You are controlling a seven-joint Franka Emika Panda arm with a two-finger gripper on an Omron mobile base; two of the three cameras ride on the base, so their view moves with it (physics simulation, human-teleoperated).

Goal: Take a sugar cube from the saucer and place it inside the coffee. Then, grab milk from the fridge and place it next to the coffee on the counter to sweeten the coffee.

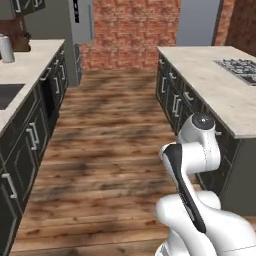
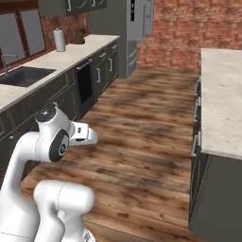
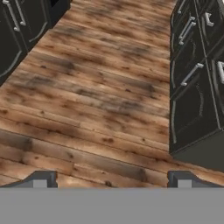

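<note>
**Arm folded in aisle, claw wide and empty**

Claw (image 3: pixel 112 181) spread wide, nothing between its dark square tips, aimed at glossy knotty wood-plank floor (image 3: pixel 96 100). White smooth arm (image 1: pixel 192 150) folded low mid-aisle. Dark grey cabinets (image 3: pixel 192 78) with silver bar handles flank both sides. Beige speckled stone surface (image 2: pixel 61 59) on left run holds black sink (image 2: pixel 23 75) and white paper-towel roll (image 2: pixel 59 40). Island top (image 1: pixel 220 80) carries a gas hob (image 1: pixel 240 70). Far end: grey fridge (image 2: pixel 134 28), doors closed, against red brick wall (image 1: pixel 130 30). No legible writing.
</note>
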